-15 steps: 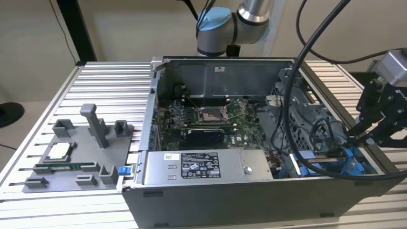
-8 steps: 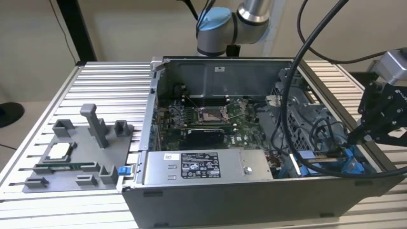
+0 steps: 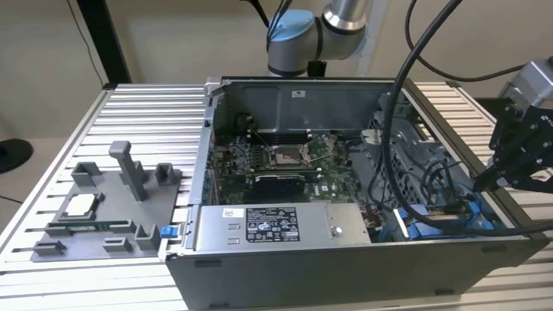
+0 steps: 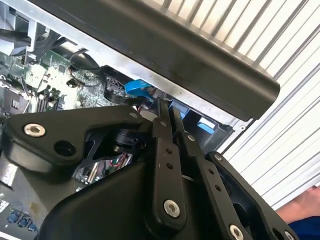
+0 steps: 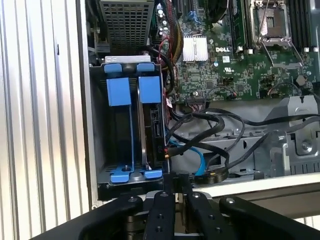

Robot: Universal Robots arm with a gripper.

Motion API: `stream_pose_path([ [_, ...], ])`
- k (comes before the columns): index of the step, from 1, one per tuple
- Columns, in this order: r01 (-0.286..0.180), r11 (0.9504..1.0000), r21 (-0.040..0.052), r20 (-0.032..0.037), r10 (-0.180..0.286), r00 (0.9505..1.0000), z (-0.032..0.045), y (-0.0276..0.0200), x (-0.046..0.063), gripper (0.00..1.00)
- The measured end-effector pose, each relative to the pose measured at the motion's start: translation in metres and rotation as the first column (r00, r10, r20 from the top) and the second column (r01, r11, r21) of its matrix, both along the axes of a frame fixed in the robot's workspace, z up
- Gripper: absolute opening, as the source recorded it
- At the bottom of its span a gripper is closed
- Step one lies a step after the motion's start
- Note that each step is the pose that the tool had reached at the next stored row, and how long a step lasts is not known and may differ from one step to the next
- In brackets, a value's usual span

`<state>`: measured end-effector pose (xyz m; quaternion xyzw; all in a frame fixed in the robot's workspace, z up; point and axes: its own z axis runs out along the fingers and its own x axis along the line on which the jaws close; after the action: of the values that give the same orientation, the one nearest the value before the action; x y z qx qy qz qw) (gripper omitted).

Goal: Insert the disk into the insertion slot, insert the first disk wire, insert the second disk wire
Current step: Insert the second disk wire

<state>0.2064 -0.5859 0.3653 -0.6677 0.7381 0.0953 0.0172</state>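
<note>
The open computer case (image 3: 346, 272) lies on a slatted table. In the first wrist view the insertion slot (image 5: 100, 150), a grey bay with blue rails, holds the disk (image 5: 154, 125) on edge in its blue carrier. Black wires (image 5: 210, 120) and a blue wire (image 5: 197, 155) curl away from the disk's back end. My gripper (image 3: 478, 186) hangs over the case wall at the exterior view's right, just above that bay (image 3: 432, 223). Its fingers stand pressed together in both wrist views (image 4: 165, 107) (image 5: 175, 180), with the tips beside a blue plug (image 4: 137, 89). Whether they pinch a wire is hidden.
A long silver box (image 3: 259, 227) with a sticker sits at the case front, and the green board (image 3: 276, 162) lies behind it. A perforated cage (image 5: 125, 22) adjoins the bay. A grey fixture plate (image 3: 103, 207) stands on the table. A blue sleeve (image 4: 305, 220) shows nearby.
</note>
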Motion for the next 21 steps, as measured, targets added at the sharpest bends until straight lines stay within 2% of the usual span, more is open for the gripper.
stream_pose_path([
  [3,0.000,1.0000,-0.0001,0.0001,0.000,1.0000,0.0065,0.0003,-0.004,0.00],
  [7,0.000,1.0000,0.0001,0.0028,0.000,1.0000,0.0097,0.0010,-0.016,0.00],
  [15,0.000,1.0000,0.0000,0.0175,0.000,0.9998,0.0110,0.0012,-0.045,0.00],
  [18,-0.001,1.0000,0.0001,0.0303,0.001,0.9995,0.0109,0.0007,-0.053,0.00],
  [19,-0.001,1.0000,0.0001,0.0388,0.001,0.9992,0.0108,0.0002,-0.055,0.00],
  [21,-0.003,1.0000,-0.0002,0.0611,0.003,0.9981,0.0104,-0.0005,-0.057,0.00],
])
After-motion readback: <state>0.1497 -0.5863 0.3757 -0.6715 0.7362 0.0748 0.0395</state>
